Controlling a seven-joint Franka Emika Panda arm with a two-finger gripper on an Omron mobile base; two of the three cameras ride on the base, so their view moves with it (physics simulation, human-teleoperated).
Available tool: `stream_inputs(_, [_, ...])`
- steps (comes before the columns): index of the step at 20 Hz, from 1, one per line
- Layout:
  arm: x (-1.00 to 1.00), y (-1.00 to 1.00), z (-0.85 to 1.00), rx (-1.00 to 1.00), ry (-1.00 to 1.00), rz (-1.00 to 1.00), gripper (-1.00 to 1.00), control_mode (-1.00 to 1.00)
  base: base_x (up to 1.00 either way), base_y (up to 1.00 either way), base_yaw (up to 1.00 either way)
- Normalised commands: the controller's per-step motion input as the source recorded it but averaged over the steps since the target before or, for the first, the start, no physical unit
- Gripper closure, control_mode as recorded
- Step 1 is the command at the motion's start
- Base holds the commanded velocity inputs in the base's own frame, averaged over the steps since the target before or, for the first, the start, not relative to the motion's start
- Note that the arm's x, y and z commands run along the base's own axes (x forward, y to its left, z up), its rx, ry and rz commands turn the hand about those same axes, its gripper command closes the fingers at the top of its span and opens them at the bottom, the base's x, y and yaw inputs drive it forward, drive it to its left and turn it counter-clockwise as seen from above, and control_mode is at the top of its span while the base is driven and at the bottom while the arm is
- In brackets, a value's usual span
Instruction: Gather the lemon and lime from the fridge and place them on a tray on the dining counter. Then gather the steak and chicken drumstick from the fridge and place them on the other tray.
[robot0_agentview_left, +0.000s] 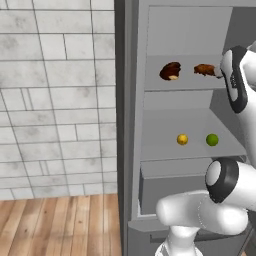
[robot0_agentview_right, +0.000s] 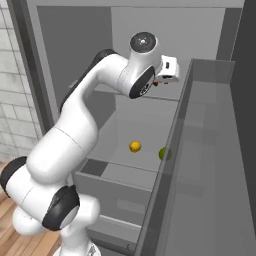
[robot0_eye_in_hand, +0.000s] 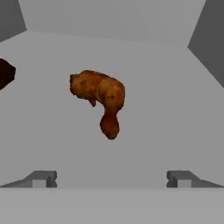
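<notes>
Grey and tall, the open plain fridge (robot0_agentview_left: 131, 125) holds a dark brown steak (robot0_agentview_left: 170, 71) left of a golden-brown chicken drumstick (robot0_eye_in_hand: 100, 97) on its upper shelf. Below, a small yellow-orange lemon (robot0_agentview_left: 182, 139) sits left of a bright green lime (robot0_agentview_left: 212, 139). Near the drumstick, the tool (robot0_eye_in_hand: 111, 178) hangs with fingers wide apart, empty.

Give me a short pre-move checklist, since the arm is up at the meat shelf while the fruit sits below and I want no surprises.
1. Gripper open: ok.
2. Nothing between the fingers: ok.
3. Chicken drumstick ahead of the gripper, untouched: ok.
4. Steak clear of the drumstick on the same shelf: ok.
5. Lemon and lime already out of the fridge: not ok, both lie on the lower shelf.
6. Trays ready: cannot tell.
</notes>
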Motion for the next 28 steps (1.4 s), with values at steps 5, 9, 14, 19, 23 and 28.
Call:
stream_inputs(5, [0.27, 0.0, -0.14, 0.01, 0.0, 0.0, -1.0, -1.0, 0.0, 0.0, 0.0])
stream_inputs(9, [0.35, 0.0, -0.12, 0.0, 0.0, 0.0, -1.0, -1.0, 0.0, 0.0, 0.0])
stream_inputs(14, [0.38, 0.0, -0.03, 0.0, 0.0, 0.0, -1.0, -1.0, 0.0, 0.0, 0.0])
stream_inputs(19, [0.37, 0.0, 0.0, 0.0, 0.0, 0.0, -1.0, -1.0, 0.0, 0.0, 0.0])
stream_inputs(23, [0.32, 0.0, -0.03, 0.0, 0.0, 0.0, -1.0, -1.0, 0.0, 0.0, 0.0])
stream_inputs(28, [0.16, 0.0, -0.1, 0.0, 0.0, 0.0, -1.0, -1.0, 0.0, 0.0, 0.0])
